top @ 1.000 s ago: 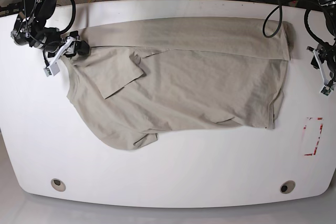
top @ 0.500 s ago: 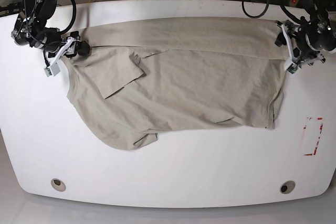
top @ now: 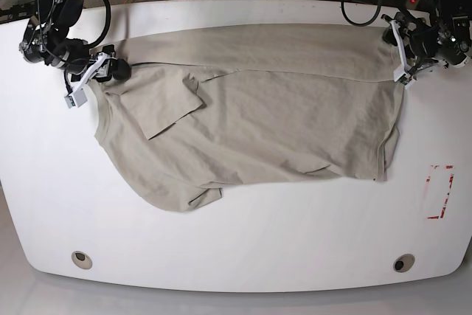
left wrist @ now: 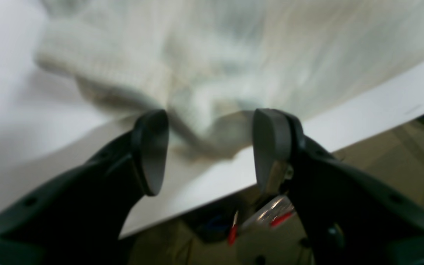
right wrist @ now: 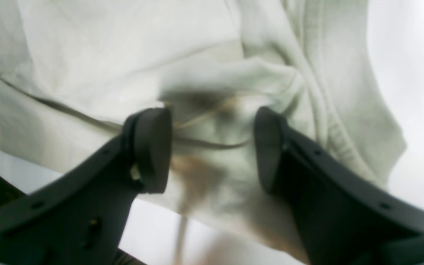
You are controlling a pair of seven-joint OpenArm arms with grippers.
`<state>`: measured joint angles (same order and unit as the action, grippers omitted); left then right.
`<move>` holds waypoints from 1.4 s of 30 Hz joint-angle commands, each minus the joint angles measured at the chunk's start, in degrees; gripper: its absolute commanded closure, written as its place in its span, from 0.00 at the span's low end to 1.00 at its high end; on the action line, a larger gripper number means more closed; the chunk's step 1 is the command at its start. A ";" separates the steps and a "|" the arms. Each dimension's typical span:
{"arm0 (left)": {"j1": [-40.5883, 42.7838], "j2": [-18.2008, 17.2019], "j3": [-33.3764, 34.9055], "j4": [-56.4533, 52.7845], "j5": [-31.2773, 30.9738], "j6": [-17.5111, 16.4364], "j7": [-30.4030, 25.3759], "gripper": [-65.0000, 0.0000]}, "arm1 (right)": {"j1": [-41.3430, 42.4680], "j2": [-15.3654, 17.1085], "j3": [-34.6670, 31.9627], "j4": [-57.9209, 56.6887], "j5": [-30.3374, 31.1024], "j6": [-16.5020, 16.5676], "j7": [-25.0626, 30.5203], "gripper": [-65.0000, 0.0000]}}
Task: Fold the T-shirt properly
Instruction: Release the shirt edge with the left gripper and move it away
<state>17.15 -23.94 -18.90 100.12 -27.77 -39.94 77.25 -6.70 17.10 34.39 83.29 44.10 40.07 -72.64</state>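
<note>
A beige T-shirt (top: 251,112) lies spread across the white worktop (top: 243,241), partly folded: a long band along its far edge is doubled over toward the middle, one sleeve (top: 158,105) is folded inward on the base view's left, and the near hem bulges out in a rounded corner toward the front-left. The right claw (top: 94,73) sits at the shirt's far-left corner; in the right wrist view its two dark fingers (right wrist: 149,147) stand apart with bunched fabric and a seam lying between them, released and not pinching the cloth. The left claw (top: 402,53) is at the shirt's far-right corner, near the worktop's back edge; in the left wrist view, which is blurred, its fingers (left wrist: 153,147) are likewise spread, with a crumpled ribbed edge of the T-shirt (left wrist: 204,73) just ahead of and between the tips, and nothing clamped. A red-and-white rectangular marking (top: 440,191) lies on the worktop to the right, well apart from the shirt, and two round holes (top: 82,259) sit near the front edge.
</note>
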 commanded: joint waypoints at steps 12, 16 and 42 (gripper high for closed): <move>-3.04 -11.18 -0.58 -0.82 0.21 -0.06 -3.54 0.49 | 0.15 0.70 0.20 0.54 -0.10 -0.07 -0.63 0.46; -3.21 -15.22 -0.58 -0.91 0.12 -0.06 -3.71 0.49 | 0.15 0.70 0.20 0.54 -0.10 -0.07 -0.63 0.46; -1.89 -8.28 1.27 6.83 -0.85 -0.06 -1.60 0.49 | -0.20 0.52 0.20 0.80 -0.01 -0.07 -0.63 0.46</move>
<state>15.70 -31.22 -17.39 106.32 -28.93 -39.97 75.66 -7.05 16.82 34.44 83.46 44.66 40.07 -72.62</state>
